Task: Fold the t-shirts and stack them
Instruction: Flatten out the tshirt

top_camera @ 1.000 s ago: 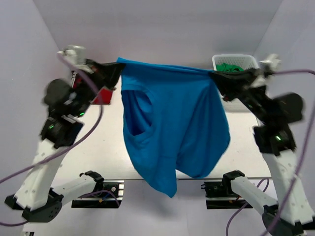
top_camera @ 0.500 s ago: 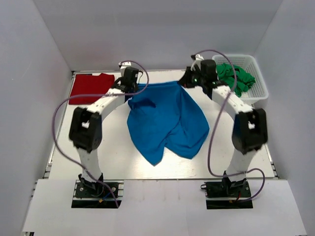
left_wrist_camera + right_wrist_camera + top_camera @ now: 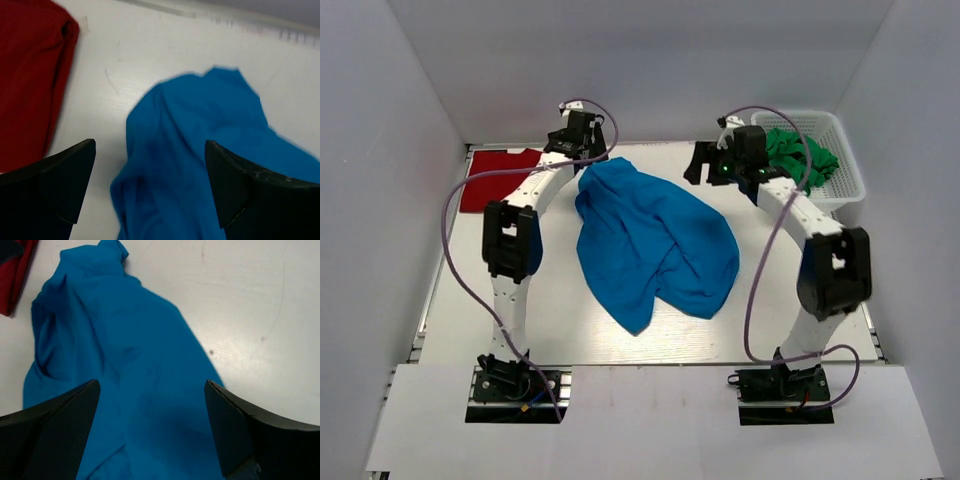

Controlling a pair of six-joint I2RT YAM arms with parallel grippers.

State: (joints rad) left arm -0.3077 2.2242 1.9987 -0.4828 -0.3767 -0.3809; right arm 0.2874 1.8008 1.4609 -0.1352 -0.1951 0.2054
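Observation:
The bright blue t-shirt (image 3: 655, 240) lies crumpled in a loose heap on the middle of the table, free of both grippers. The dark red t-shirt (image 3: 495, 180) lies flat at the far left. My left gripper (image 3: 572, 135) hovers open above the blue shirt's far left corner, and my right gripper (image 3: 703, 160) stands open beyond its far right edge. In the left wrist view the open gripper (image 3: 149, 144) has blue cloth (image 3: 200, 150) below it and red cloth (image 3: 30, 75) to the left. The right gripper (image 3: 151, 382) is open over blue cloth (image 3: 125, 340).
A white basket (image 3: 800, 116) holding green cloth (image 3: 800, 155) stands at the far right corner. Grey walls close in the table on the left, back and right. Purple cables loop off both arms.
Both grippers have opened and let go of the blue t-shirt, which dropped from hanging stretched in the air into a heap on the table. Both arms came down to the far side.

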